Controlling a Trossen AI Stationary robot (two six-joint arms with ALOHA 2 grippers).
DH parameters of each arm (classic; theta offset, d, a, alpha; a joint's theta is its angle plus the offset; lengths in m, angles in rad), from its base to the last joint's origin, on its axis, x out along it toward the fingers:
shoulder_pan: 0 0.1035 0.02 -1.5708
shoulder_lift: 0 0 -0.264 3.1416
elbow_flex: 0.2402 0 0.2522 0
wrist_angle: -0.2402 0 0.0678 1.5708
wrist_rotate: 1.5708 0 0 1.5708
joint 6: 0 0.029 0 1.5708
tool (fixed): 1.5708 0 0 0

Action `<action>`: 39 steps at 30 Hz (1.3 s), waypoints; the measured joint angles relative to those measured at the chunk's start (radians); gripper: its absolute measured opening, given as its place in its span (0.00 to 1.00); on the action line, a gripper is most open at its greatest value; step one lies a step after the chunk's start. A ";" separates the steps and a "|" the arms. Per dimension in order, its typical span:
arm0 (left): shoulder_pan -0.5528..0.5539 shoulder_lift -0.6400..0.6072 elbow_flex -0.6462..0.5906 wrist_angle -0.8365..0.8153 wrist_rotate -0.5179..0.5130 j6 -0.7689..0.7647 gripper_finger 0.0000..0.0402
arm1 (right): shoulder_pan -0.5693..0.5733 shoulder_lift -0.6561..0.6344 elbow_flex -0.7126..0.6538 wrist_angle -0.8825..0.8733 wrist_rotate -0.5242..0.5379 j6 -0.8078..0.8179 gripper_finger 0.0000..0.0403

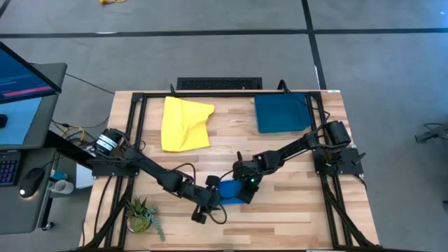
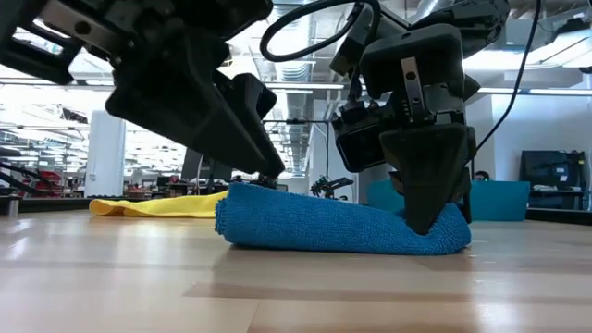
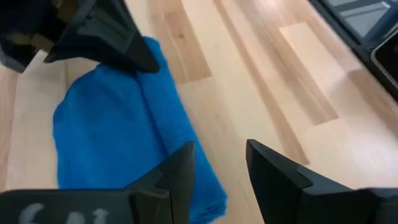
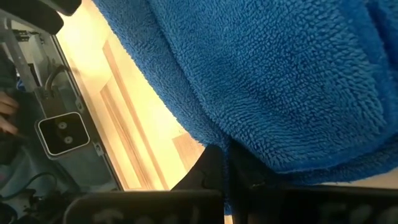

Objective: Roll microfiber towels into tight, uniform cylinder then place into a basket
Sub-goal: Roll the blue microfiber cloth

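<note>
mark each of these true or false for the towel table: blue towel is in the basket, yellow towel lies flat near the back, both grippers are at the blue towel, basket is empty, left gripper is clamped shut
1. The blue towel is in the basket. False: it lies on the table, near the front.
2. The yellow towel lies unrolled near the back. True.
3. Both the left gripper and the right gripper are at the blue towel. True.
4. The basket holds nothing. True.
5. The left gripper is clamped shut. False: its fingers stand apart over the towel's edge.
</note>
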 joint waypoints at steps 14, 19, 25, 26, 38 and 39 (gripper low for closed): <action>0.050 0.090 0.001 0.037 0.106 -0.014 0.34 | -0.005 0.000 -0.001 0.002 -0.007 0.000 0.04; 0.054 0.088 0.001 0.034 0.091 -0.018 0.34 | -0.005 0.000 0.000 -0.001 -0.007 0.000 0.03; 0.043 0.080 0.000 0.016 -0.014 -0.016 0.34 | -0.005 0.000 0.000 -0.002 -0.007 0.000 0.04; 0.044 0.080 0.000 0.012 -0.023 -0.015 0.34 | -0.004 0.000 0.000 -0.003 -0.007 0.000 0.04; 0.088 0.071 0.007 -0.122 -0.027 -0.270 0.34 | 0.005 0.001 -0.001 0.020 0.015 -0.036 0.13; 0.091 0.071 0.007 -0.128 -0.026 -0.285 0.34 | 0.009 0.001 -0.001 0.022 0.024 -0.045 0.15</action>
